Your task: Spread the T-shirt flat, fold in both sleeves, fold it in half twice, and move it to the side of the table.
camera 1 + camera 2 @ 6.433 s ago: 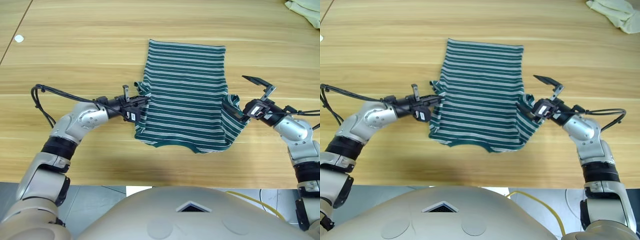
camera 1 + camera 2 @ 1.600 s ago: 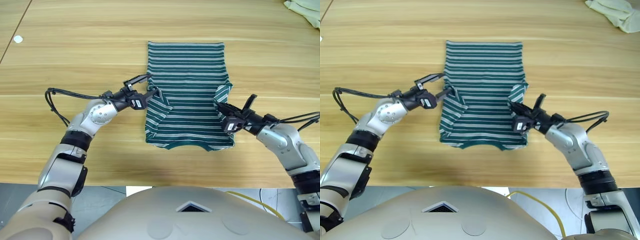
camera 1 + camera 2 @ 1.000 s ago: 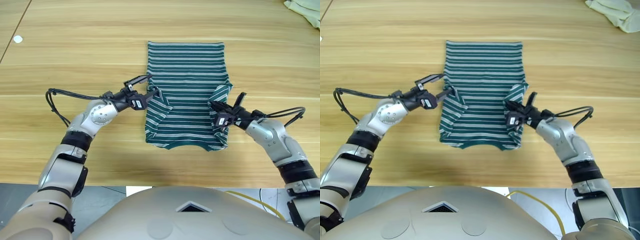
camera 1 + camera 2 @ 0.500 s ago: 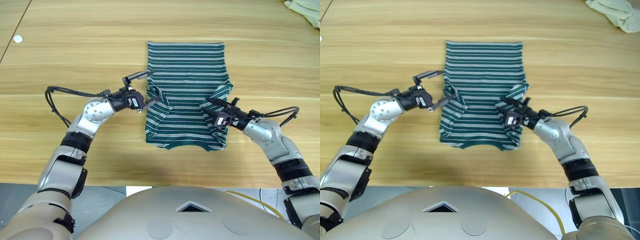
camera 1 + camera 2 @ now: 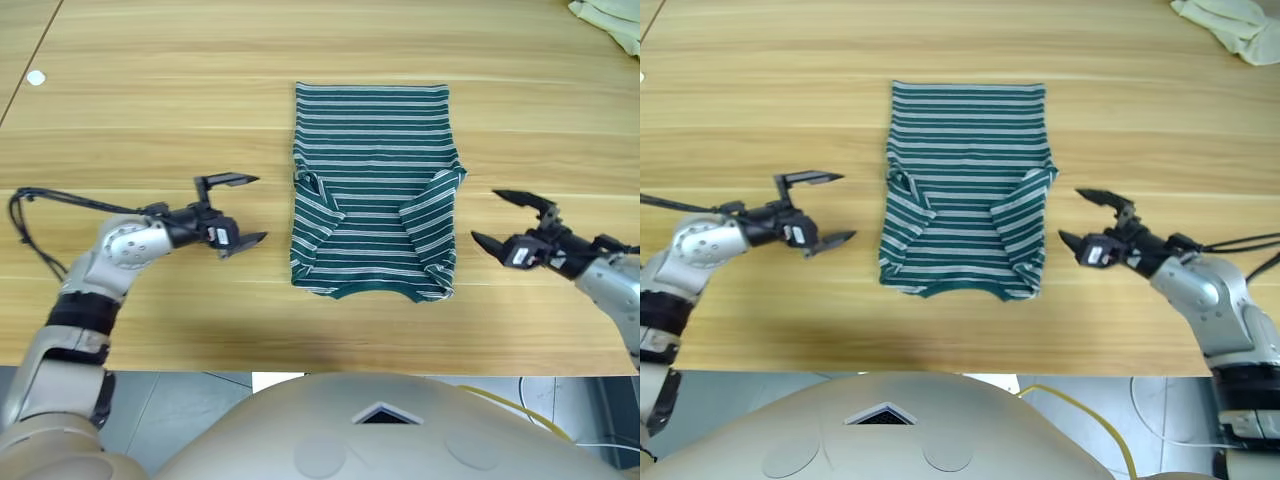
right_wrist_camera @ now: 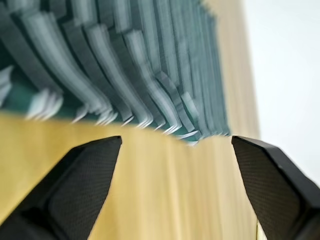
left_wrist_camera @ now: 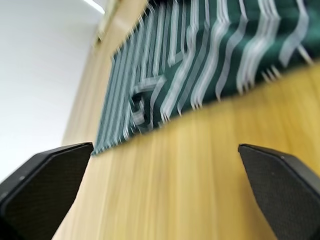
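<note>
Left eye view of a green-and-white striped T-shirt (image 5: 372,190) laid flat mid-surface (image 5: 150,100), hem toward the far edge, neckline nearest the robot, both sleeves turned in over the body. Flanked by the left tool (image 5: 258,208) and the right tool (image 5: 485,215), each spread wide and empty, hovering beside the shirt's side edges without touching. Wide gap between fingertips in both wrist views, striped edge beyond. Judged light, thin and limp: no stiffness to hold a crease, likely to sag, drag and let the tucked sleeves slip if lifted by a single layer. Best pinched through all layers at the two near corners, sleeve folds trapped in the grip, then carried low toward the far hem for the first halving. Off in the far right corner, a crumpled pale cloth (image 5: 610,20), well apart.
</note>
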`<state>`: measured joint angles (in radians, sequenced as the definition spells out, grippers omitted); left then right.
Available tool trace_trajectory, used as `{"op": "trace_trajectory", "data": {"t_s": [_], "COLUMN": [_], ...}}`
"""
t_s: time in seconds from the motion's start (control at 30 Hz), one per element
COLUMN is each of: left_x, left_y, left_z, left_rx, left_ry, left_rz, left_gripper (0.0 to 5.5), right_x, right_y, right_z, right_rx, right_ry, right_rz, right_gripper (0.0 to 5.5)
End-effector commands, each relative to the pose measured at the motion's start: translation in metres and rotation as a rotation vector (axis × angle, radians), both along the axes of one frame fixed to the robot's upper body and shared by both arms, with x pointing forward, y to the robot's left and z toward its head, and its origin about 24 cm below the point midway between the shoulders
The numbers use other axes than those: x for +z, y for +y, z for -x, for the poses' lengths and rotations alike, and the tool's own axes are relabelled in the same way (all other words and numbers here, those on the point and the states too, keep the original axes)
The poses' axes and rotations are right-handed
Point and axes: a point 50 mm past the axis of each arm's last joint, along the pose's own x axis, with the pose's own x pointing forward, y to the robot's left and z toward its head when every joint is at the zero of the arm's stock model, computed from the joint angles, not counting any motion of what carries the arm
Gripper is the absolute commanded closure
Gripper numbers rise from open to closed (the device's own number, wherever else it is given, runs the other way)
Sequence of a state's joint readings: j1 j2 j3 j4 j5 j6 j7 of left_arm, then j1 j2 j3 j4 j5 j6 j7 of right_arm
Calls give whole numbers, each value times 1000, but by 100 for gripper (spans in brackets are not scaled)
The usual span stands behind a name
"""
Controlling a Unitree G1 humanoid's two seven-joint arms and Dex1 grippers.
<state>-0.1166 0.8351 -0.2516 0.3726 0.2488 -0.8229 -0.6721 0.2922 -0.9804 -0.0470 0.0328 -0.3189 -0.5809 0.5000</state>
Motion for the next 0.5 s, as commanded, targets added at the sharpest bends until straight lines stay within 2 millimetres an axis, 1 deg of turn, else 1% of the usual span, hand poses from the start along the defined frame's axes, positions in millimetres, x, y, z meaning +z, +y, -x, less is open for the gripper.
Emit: {"op": "trace_trajectory", "data": {"t_s": [0.03, 0.13, 0.2, 0.3, 0.47, 0.5], "left_x": [-9, -20, -24, -27, -27, -27], "left_y": [-6, -19, -31, -44, -55, -56], "left_z": [38, 54, 59, 64, 59, 59], "left_rx": [-114, -161, -198, -242, -268, -278], "left_ry": [129, 166, 175, 192, 177, 177], "left_rz": [-66, -59, -35, -16, -18, -22], "left_gripper": [10, 10, 10, 10, 10, 10], "right_x": [-13, -23, -29, -33, -39, -41], "right_y": [0, 11, 17, 22, 30, 31], "right_z": [37, 53, 61, 69, 68, 67], "right_rx": [113, 179, 211, 255, 267, 262], "right_ry": [192, 272, 308, 343, 352, 356], "right_rz": [83, 46, 20, -4, -26, -26], "right_gripper": [147, 147, 147, 147, 147, 166]}}
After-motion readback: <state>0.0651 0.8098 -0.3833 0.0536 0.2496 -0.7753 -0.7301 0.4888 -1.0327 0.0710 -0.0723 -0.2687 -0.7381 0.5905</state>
